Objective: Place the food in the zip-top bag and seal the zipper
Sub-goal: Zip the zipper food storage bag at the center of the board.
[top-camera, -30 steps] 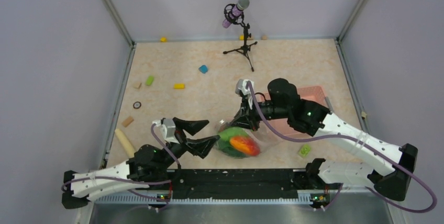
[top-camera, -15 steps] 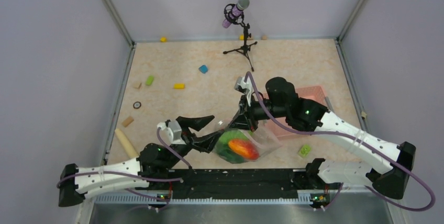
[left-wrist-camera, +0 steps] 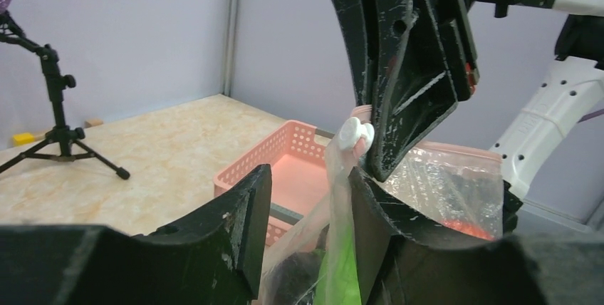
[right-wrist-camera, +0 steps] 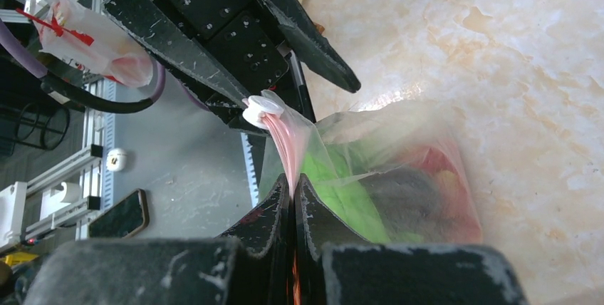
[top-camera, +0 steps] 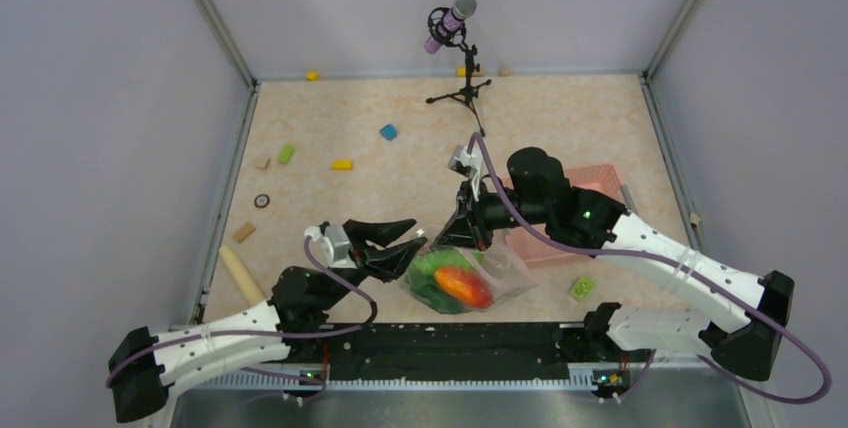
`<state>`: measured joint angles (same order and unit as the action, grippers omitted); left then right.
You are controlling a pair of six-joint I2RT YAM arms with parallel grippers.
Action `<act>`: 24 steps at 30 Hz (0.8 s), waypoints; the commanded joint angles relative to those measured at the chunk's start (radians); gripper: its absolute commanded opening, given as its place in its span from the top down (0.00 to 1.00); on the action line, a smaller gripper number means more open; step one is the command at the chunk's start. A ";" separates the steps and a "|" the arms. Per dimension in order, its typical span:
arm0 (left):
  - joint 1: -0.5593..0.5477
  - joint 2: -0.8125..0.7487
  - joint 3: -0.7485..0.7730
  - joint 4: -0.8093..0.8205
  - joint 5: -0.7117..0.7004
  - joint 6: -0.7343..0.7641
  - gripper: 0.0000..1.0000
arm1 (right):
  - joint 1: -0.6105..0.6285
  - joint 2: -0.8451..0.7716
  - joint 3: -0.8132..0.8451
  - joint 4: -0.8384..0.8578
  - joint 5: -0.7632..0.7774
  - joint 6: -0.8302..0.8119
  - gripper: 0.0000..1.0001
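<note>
Between the left gripper's [left-wrist-camera: 306,198] widely spread fingers rose the top edge of the zip-top bag [left-wrist-camera: 441,191], with neither finger gripping it. At about 3 o'clock from that gap sat the white slider [left-wrist-camera: 355,134]. Just past it, the right gripper [right-wrist-camera: 293,180] had its fingers pressed together on the thin film of the zipper [right-wrist-camera: 281,141] edge, holding the bag's mouth up.

Below this pinch the bag sagged onto the table [top-camera: 400,178] at about 6 o'clock, near our bases. The food was already inside: a green piece [top-camera: 432,266] and the red-yellow mango [top-camera: 465,285]. The pink basket [top-camera: 600,176] lay at 2 o'clock from the bag.

We judged the seal not yet made, and saw several risks:
- The right pinch held only slick film, so any pull along the strip could drag it out and drop the mouth.
- The left fingers might close on loose plastic below the slider, bunching the track.
- Both grippers worked very close together, so a small misjudged move could knock them into each other.
- A hard tug might tip the bag.
</note>
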<state>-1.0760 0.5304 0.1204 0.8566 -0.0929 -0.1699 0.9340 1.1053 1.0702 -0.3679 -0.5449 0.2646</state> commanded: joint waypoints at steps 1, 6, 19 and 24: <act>0.017 0.023 -0.016 0.108 0.138 -0.028 0.52 | 0.005 -0.018 0.064 0.058 -0.014 0.024 1.00; 0.019 0.068 0.001 0.137 0.173 -0.010 0.61 | 0.006 -0.017 0.066 0.056 -0.016 0.027 1.00; 0.021 0.011 0.007 0.091 0.194 0.003 0.72 | 0.006 -0.014 0.071 0.030 -0.029 0.010 1.00; 0.021 0.022 0.021 0.078 0.205 0.016 0.76 | 0.005 -0.009 0.073 0.032 -0.038 0.012 1.00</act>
<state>-1.0595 0.5499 0.1184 0.9104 0.0902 -0.1730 0.9340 1.1053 1.0702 -0.3790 -0.5556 0.2733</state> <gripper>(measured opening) 0.250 0.008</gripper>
